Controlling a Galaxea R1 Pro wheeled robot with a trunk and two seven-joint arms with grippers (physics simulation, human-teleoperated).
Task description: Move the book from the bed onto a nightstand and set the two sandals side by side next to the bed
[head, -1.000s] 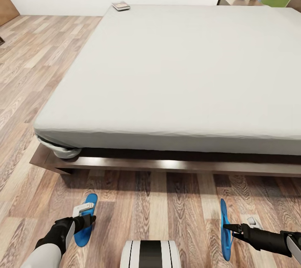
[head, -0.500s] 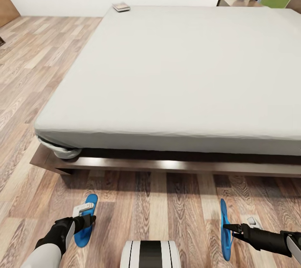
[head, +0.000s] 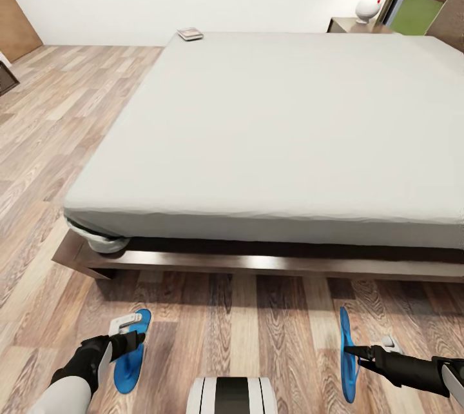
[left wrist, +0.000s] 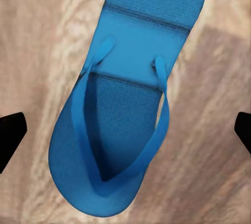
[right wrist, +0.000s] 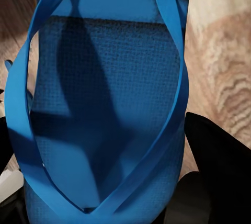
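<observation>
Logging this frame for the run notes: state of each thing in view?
left sandal: flat on floor, under left gripper, jaws open
right sandal: on edge, gripped by right gripper
book: on bed's far corner
nightstand: carries lamp

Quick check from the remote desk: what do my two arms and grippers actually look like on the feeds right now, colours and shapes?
In the head view, the left arm has a white forearm shell ending in a black wrist, with a light grey part on the left gripper. The right arm is slim and black with a white shell near the frame edge, its right gripper narrowing to dark pointed fingers. Wrist views show black fingertips. No cables or markings visible.
</observation>
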